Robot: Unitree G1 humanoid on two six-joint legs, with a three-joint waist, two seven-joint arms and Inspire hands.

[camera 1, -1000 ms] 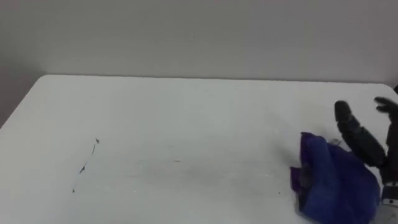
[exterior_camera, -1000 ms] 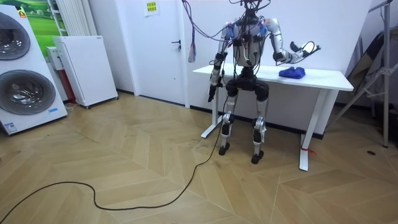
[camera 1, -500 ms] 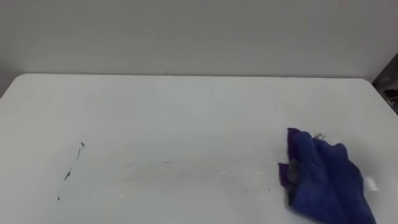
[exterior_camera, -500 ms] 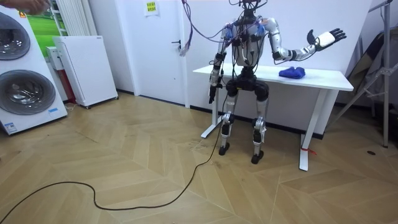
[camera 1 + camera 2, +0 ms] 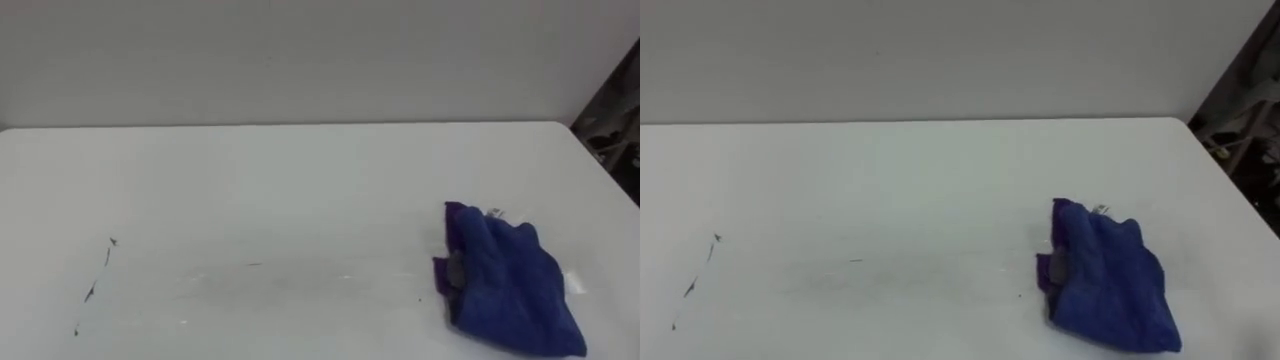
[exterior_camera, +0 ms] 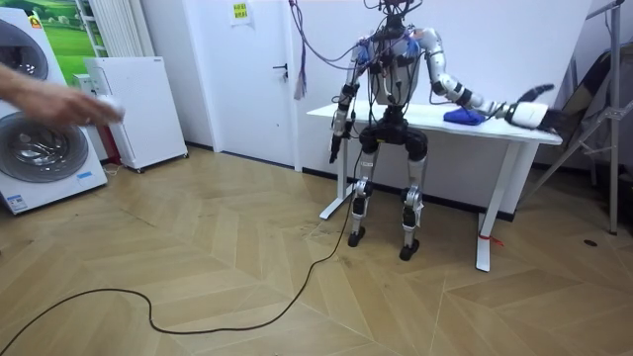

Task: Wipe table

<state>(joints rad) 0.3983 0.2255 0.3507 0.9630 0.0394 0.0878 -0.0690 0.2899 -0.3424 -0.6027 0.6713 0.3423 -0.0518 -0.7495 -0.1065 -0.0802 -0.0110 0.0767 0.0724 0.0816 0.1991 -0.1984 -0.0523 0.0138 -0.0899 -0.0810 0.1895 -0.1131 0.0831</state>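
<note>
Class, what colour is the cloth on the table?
The cloth is blue, clearest in the left eye view.

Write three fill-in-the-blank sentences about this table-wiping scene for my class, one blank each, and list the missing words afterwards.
1. The crumpled cloth lying on the white table is ____ in colour.
2. The cloth lies toward the robot's ____ side of the table.
3. The thin dark marks on the table top lie toward the robot's ____ side.

Missing words: blue; right; left
</note>
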